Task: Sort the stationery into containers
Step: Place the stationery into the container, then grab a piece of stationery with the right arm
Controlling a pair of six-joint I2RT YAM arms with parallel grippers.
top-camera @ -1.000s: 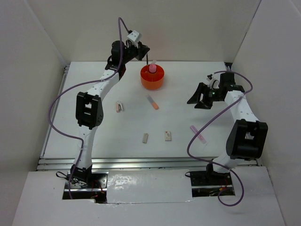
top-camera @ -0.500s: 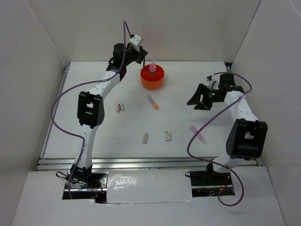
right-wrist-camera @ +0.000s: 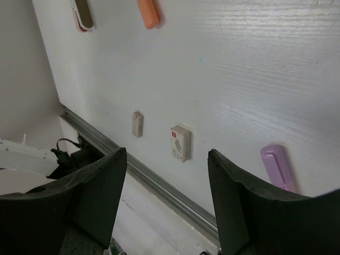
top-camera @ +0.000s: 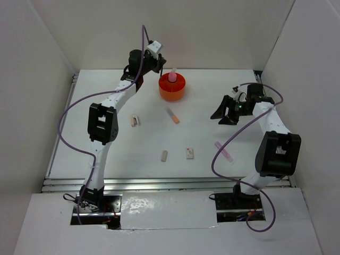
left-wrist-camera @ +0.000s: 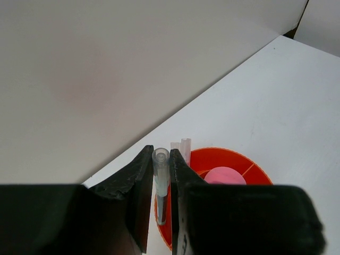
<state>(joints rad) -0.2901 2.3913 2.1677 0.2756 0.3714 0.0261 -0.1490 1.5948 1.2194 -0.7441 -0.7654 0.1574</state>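
1. Where the tub (top-camera: pixel 172 94) stands near the far edge, left gripper (left-wrist-camera: pixel 161 164) clamps a pen (left-wrist-camera: pixel 161 188) over its rim.
2. Right gripper (right-wrist-camera: pixel 166 154) gapes wide, near the right edge.
3. Erasers (top-camera: pixel 164 155) lie mid-worktop.

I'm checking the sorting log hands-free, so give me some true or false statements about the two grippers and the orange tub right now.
1. The left gripper is shut on a pen. True.
2. The right gripper holds an eraser. False: it is open and empty.
3. The orange tub is empty. False: a pink tube stands in its centre.
4. The orange-pink marker lies on the table, outside the tub. True.
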